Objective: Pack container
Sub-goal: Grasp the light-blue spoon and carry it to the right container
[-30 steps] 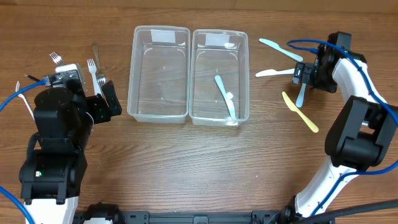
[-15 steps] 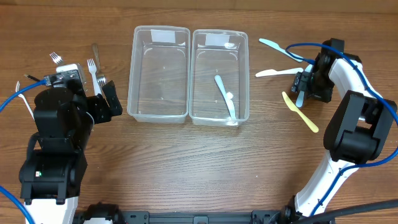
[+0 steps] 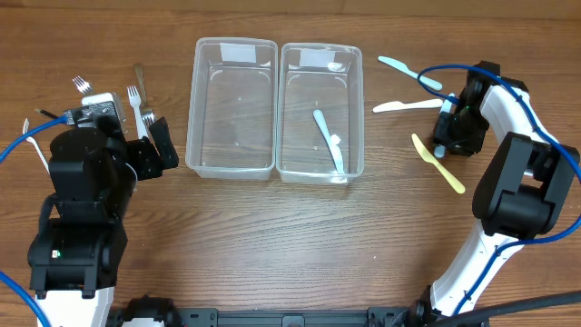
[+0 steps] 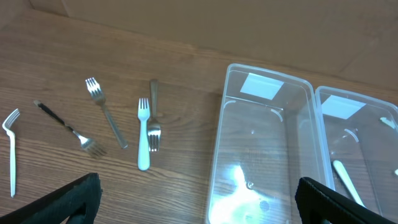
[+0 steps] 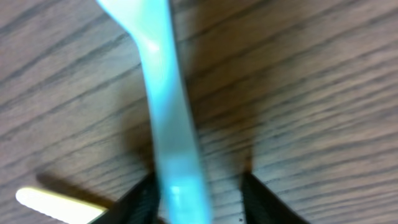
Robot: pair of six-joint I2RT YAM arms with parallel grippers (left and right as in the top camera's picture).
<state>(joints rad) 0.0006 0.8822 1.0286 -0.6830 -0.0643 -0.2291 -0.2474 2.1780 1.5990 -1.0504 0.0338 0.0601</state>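
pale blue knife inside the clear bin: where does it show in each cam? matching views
Overhead: pale blue knife lies inside the right-hand clear bin, toward its near end.
Left wrist: low at the right edge, in the same bin.
Right wrist: not in it; the blue utensil there is a different one.
Shared landmark: that bin's white label, overhead and left wrist only.

table point(image 3: 290, 245): matt wood grain | container point(image 3: 231, 118): clear plastic | fork point(image 4: 109, 115): shiny metal

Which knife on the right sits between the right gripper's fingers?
The pale blue knife beside the yellow knife; the white knife and the other blue knife lie farther back, outside the right gripper.
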